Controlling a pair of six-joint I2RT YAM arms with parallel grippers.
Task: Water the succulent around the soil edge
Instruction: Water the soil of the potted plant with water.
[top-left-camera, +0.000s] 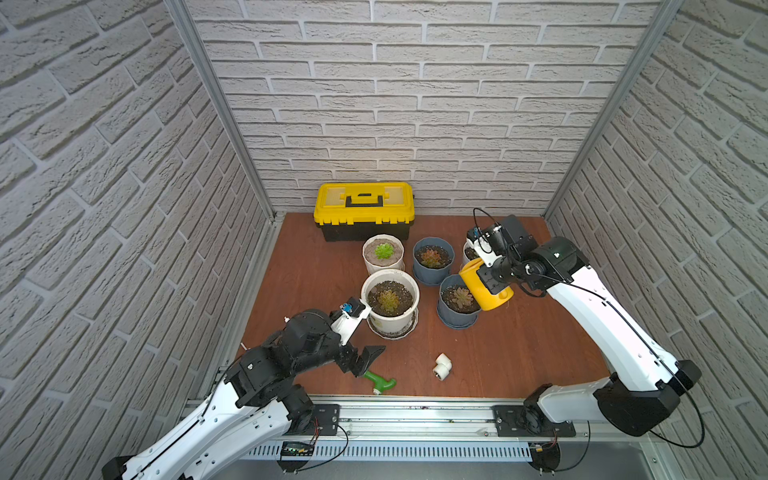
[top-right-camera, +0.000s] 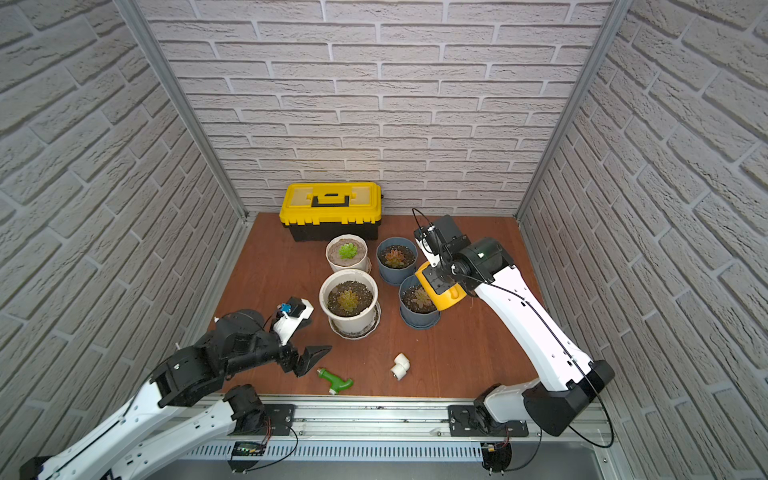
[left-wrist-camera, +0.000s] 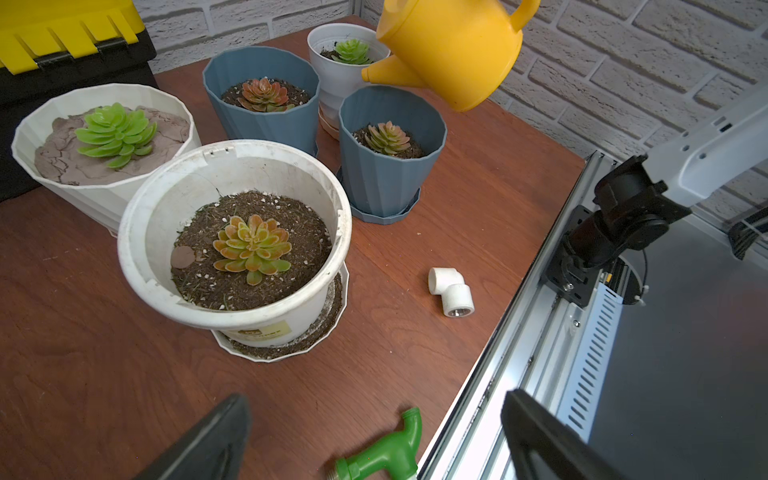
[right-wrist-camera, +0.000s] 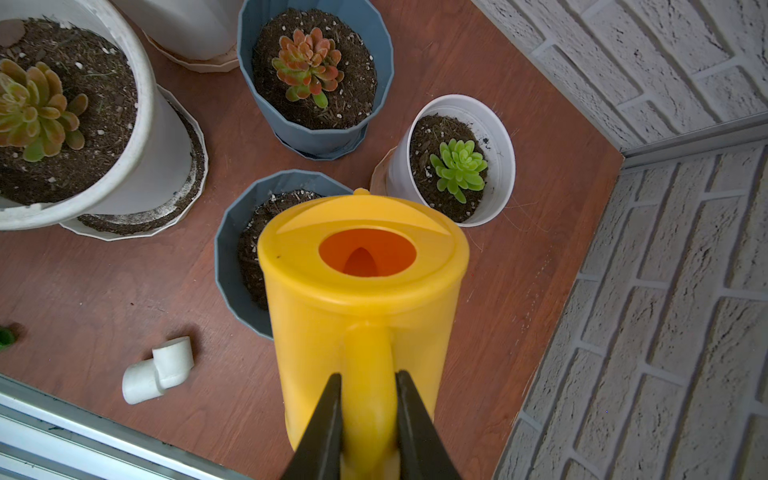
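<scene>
A yellow watering can (top-left-camera: 486, 286) hangs tilted over the near blue pot (top-left-camera: 455, 316). My right gripper (right-wrist-camera: 368, 386) is shut on the can's handle (right-wrist-camera: 368, 353). In the left wrist view the spout (left-wrist-camera: 386, 72) points left above that pot's far rim, next to a small white pot (left-wrist-camera: 345, 70). No water shows. The pot's reddish-green succulent (left-wrist-camera: 388, 137) sits in dark soil (right-wrist-camera: 253, 249); the can hides the plant in the right wrist view. My left gripper (top-left-camera: 365, 361) stands wide open and empty near the table's front left, well above a green fitting (left-wrist-camera: 386, 453).
Several other succulent pots stand close by: a large white pot (top-left-camera: 376, 322), a white pot with cracked pale soil (top-left-camera: 383, 266) and a far blue pot (top-left-camera: 432, 274). A yellow toolbox (top-left-camera: 365, 208) is at the back. A white pipe elbow (top-left-camera: 442, 365) lies in front.
</scene>
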